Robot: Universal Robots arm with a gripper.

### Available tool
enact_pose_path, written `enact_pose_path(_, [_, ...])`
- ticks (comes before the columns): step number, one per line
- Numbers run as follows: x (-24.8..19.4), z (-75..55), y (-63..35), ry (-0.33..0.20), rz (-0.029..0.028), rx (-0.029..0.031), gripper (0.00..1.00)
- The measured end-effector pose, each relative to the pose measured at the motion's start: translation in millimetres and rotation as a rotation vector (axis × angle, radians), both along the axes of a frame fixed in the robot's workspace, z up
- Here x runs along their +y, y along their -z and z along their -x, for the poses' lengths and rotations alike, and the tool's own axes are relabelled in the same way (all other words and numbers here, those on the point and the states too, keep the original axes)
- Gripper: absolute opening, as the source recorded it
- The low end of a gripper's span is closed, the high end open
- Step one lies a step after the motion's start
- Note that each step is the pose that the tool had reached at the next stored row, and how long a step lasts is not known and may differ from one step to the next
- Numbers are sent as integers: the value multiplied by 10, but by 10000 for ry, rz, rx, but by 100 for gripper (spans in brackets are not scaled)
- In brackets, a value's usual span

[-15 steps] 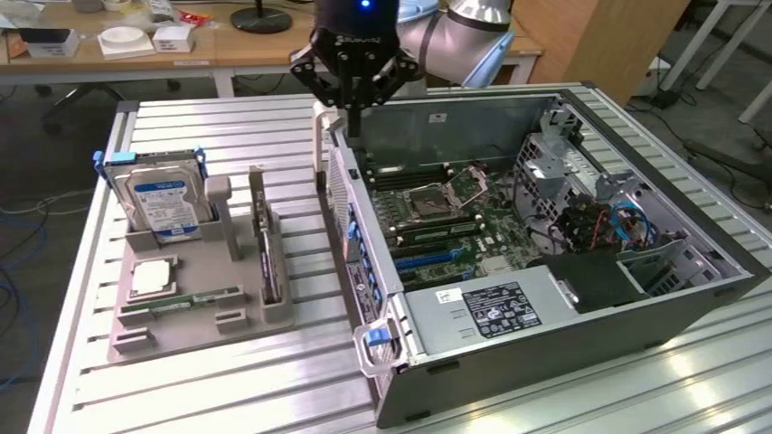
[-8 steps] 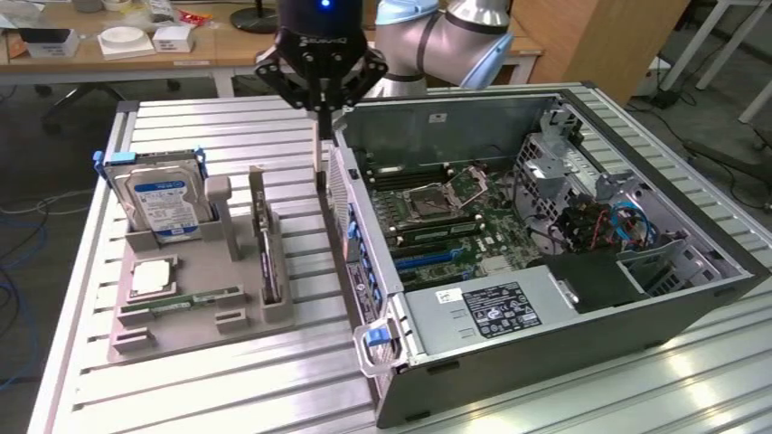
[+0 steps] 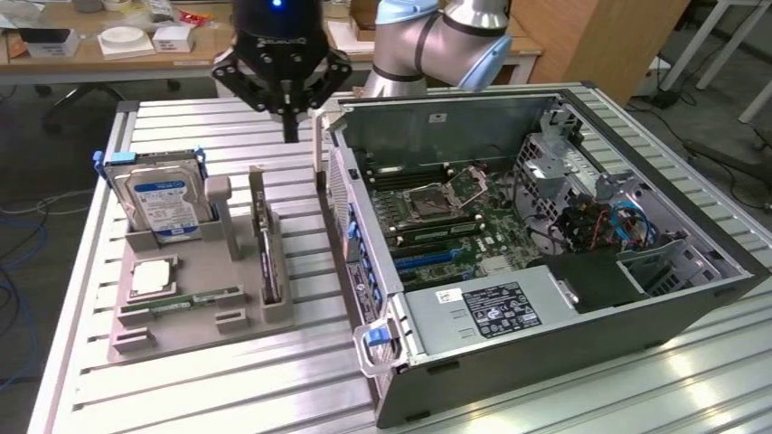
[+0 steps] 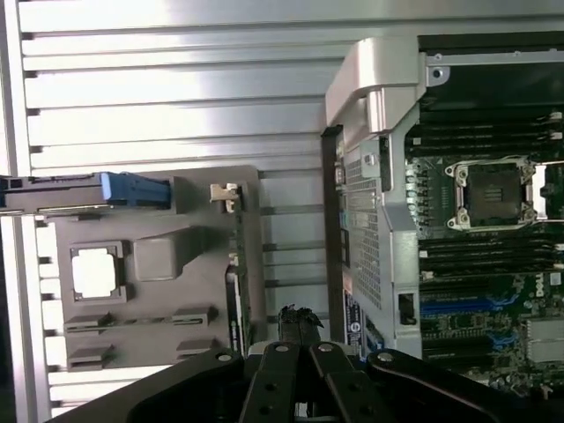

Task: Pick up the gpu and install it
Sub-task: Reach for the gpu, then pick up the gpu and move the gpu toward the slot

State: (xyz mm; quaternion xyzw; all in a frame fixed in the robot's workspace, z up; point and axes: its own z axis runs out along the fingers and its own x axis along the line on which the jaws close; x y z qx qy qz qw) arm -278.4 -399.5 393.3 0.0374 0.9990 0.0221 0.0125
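Note:
The gpu [image 3: 268, 258] is a thin dark card standing on edge in a slot of the grey holder [image 3: 193, 316], its silver bracket at the far end. In the wrist view the gpu [image 4: 236, 273] appears edge-on along the holder [image 4: 159, 256]. My gripper [image 3: 291, 134] hangs above the slatted table, beside the holder and close to the computer case. Its fingers are shut together with nothing between them. The shut gripper [image 4: 300, 324] sits over the gap between holder and case.
An open computer case [image 3: 543, 298] lies on its side at the exterior view's right, motherboard [image 3: 447, 217] exposed. The holder also carries a silver hard drive [image 3: 163, 203], a processor chip [image 3: 155, 276] and a green memory stick [image 3: 199, 296]. A desk stands behind.

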Motion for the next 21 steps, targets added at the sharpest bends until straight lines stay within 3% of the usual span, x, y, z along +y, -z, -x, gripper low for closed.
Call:
enact_pose_path(10, [-2,433,1,-1,-1,-1,10])
enact_pose_path(19, [-2,435,0,-1,-1,0,10])
enact_pose_path(21, [-2,435,0,-1,0,0,17])
